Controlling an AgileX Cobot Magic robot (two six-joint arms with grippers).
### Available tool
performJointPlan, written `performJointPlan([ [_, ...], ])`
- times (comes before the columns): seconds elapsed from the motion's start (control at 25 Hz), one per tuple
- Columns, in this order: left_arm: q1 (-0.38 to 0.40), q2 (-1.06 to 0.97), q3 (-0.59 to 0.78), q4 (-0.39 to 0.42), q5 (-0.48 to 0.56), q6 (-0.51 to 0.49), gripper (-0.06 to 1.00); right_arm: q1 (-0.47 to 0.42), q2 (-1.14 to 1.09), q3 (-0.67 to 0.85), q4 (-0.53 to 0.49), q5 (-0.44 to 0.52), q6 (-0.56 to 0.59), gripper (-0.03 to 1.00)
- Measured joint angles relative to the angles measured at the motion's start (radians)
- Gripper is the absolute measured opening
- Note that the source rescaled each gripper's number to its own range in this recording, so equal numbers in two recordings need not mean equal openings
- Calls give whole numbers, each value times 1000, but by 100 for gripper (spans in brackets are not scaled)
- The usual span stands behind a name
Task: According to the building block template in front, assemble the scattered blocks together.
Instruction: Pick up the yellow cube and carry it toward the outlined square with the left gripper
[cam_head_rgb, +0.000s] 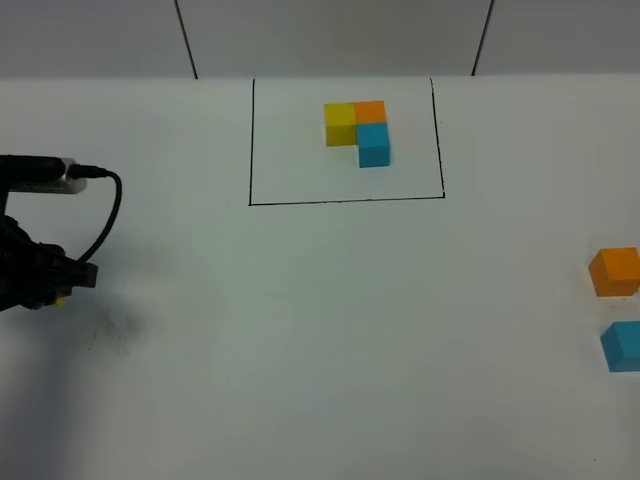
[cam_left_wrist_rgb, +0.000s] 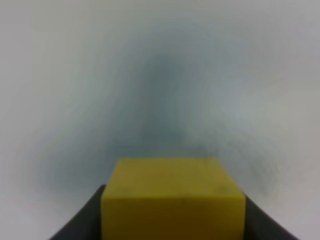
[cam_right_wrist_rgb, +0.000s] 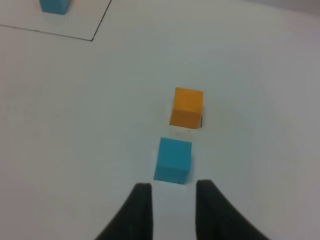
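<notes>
White and matte, the counter (cam_head_rgb: 300, 330) fills nearly the whole high view, with grey wall panels along its far edge. At the far middle sits the building block template (cam_head_rgb: 358, 130), an L-shaped cluster of three small cubes. Its yellow and orange cubes lie side by side, and its light blue cube sits against the near face of the orange one. All three lie inside a thin black drawn rectangle (cam_head_rgb: 345, 200).

The black left arm (cam_head_rgb: 30, 270) reaches in at the left edge of the high view. The left end effector (cam_left_wrist_rgb: 175, 192) has its two dark fingers (cam_left_wrist_rgb: 82, 222) pressed against opposite sides of a plain matte yellow cube (cam_left_wrist_rgb: 172, 200), gripping it. That cube is clear of the counter.

Well apart from it, at the right edge, lie a plain matte orange cube (cam_head_rgb: 614, 272) and, nearer the robot, a plain matte light blue cube (cam_head_rgb: 622, 346). They are near each other but not touching. The right end effector (cam_right_wrist_rgb: 173, 190) hovers high above the counter, well back from the light blue cube, with its fingers a little apart and nothing between them.
</notes>
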Motion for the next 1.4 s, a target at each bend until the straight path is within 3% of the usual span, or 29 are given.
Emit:
performJointPlan([
  [0.24, -21, -36, -3, -12, 73, 173, 56, 0, 0, 0, 0, 0, 0, 24],
  [0.4, -39, -36, -3, -108, 80, 434, 56, 0, 0, 0, 0, 0, 0, 24],
  [0.52, -40, -36, -3, -238, 93, 724, 56, 0, 0, 0, 0, 0, 0, 24],
  [0.76, -41, -36, -3, -516, 192, 1465, 56, 0, 0, 0, 0, 0, 0, 24],
  [0.84, -41, -37, -3, -583, 198, 1588, 56, 0, 0, 0, 0, 0, 0, 24],
  [0.96, -41, -37, -3, -612, 194, 1625, 56, 0, 0, 0, 0, 0, 0, 24],
  [1.4, -47, -14, -52, -612, 192, 1571, 56, 0, 0, 0, 0, 0, 0, 24],
])
